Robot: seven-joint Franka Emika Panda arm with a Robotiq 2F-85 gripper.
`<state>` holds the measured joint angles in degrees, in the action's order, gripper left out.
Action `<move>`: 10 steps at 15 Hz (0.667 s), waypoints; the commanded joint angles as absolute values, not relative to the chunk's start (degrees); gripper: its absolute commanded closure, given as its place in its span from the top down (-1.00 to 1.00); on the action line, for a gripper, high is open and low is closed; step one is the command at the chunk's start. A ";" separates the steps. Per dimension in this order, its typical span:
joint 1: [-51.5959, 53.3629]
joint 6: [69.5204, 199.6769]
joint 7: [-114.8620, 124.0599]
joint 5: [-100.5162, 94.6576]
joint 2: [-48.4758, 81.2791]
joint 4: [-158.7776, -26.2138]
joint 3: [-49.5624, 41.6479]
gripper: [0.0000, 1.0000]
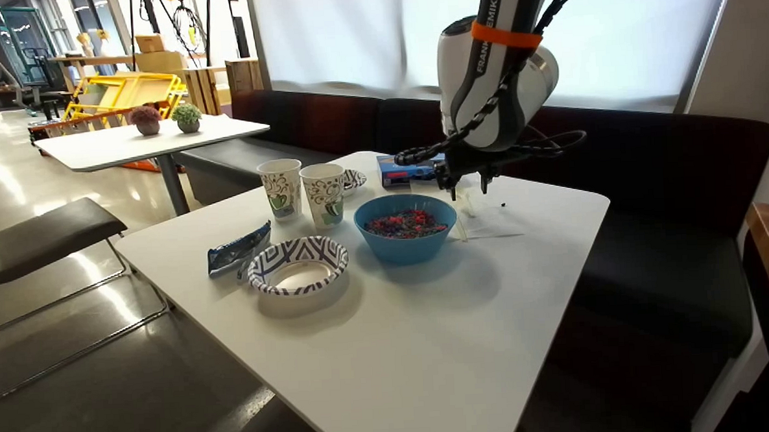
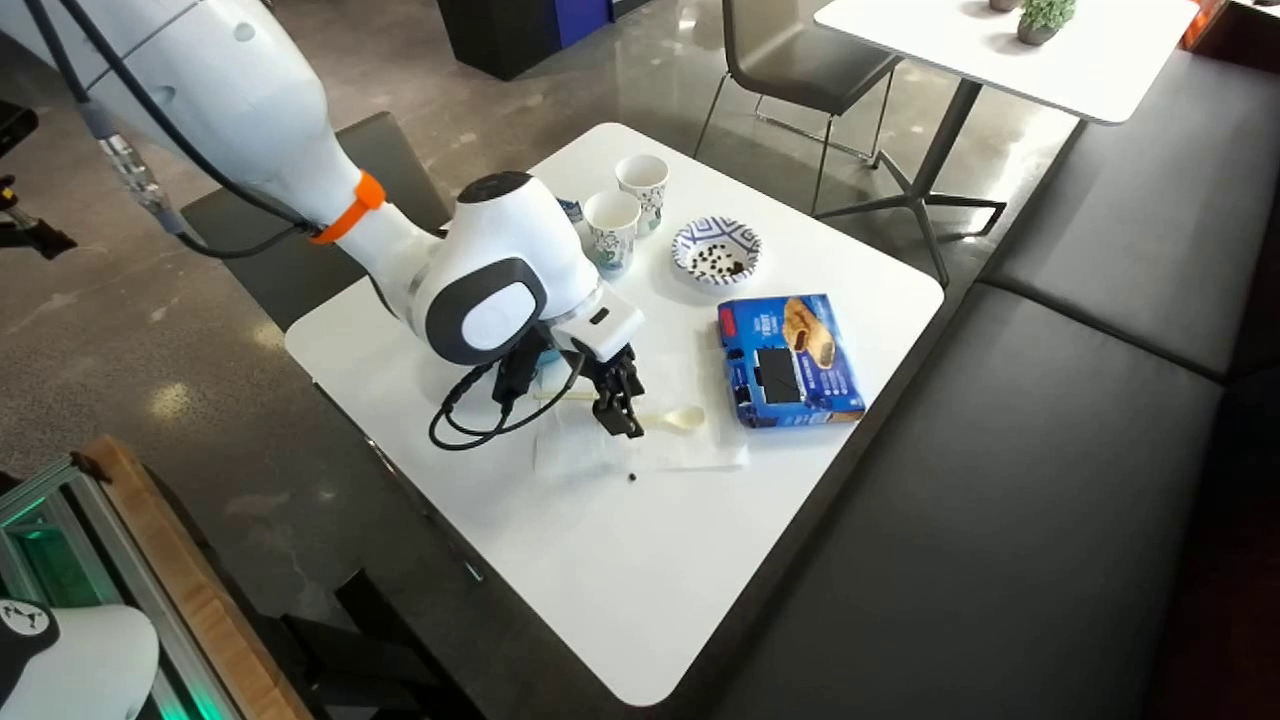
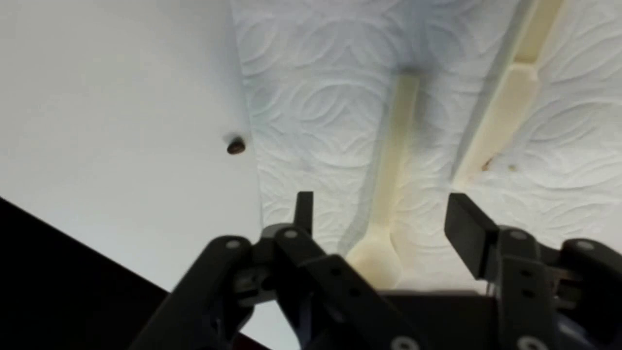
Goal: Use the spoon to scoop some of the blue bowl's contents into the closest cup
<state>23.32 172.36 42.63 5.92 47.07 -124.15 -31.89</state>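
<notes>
The task seems barely begun: the spoon (image 3: 392, 165) lies on the napkin (image 3: 320, 121) under the gripper (image 3: 381, 215), its jaws parted and unladen, leaving grasping, scooping from the blue bowl (image 1: 407, 251) and tipping into the nearest cup (image 1: 324, 196).

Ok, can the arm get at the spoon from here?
Probably yes: the open gripper hangs above the spoon, nothing visible covers it, and the knife lies beside it, not touching.

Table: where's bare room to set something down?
In an exterior view, the table is bare in front of the blue bowl and nearer patterned bowl, and right of the dark bit. Crowded: the napkin, with spoon and knife below the end effector; around the cups and wrapper.
</notes>
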 commanded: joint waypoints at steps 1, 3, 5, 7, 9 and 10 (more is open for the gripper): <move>14.77 176.25 40.86 10.06 42.44 -127.07 -23.38 0.99; 17.06 175.01 41.24 9.87 44.49 -125.17 -25.84 0.87; 15.58 177.12 41.02 11.62 44.14 -125.79 -25.05 1.00; 15.40 177.37 41.27 11.91 44.09 -125.99 -24.98 1.00; 15.41 177.38 41.44 11.98 44.06 -126.00 -24.80 1.00; 13.90 175.73 41.01 12.28 43.19 -125.94 -22.85 1.00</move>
